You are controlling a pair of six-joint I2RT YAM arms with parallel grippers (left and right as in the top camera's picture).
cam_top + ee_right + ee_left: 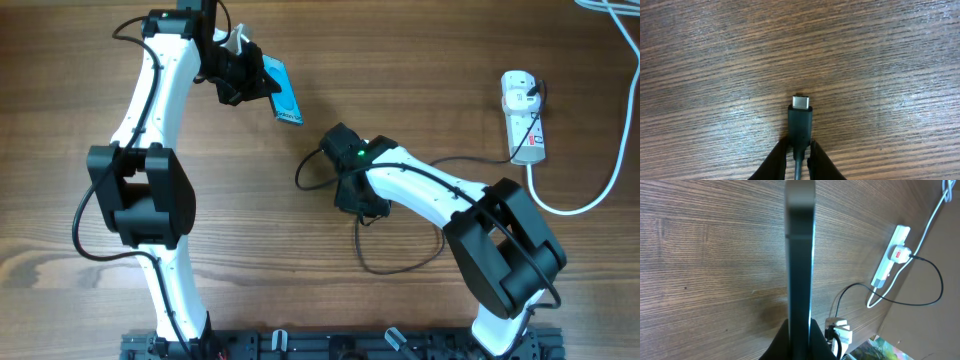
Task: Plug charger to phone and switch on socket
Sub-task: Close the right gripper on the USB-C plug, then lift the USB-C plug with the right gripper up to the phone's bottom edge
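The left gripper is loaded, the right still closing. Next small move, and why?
Probably finish closing the right gripper on the thin black charger cable's connector, then ease it toward the free end of the flat turquoise phone in the left gripper; a gap of wooden table separates them.

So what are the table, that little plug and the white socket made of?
The table looks like wood or wood-look laminate, matte, with clear grain lines. The plug has a smooth black body, likely plastic, and a silvery tip that looks like metal. The socket is smooth white, probably hard plastic.
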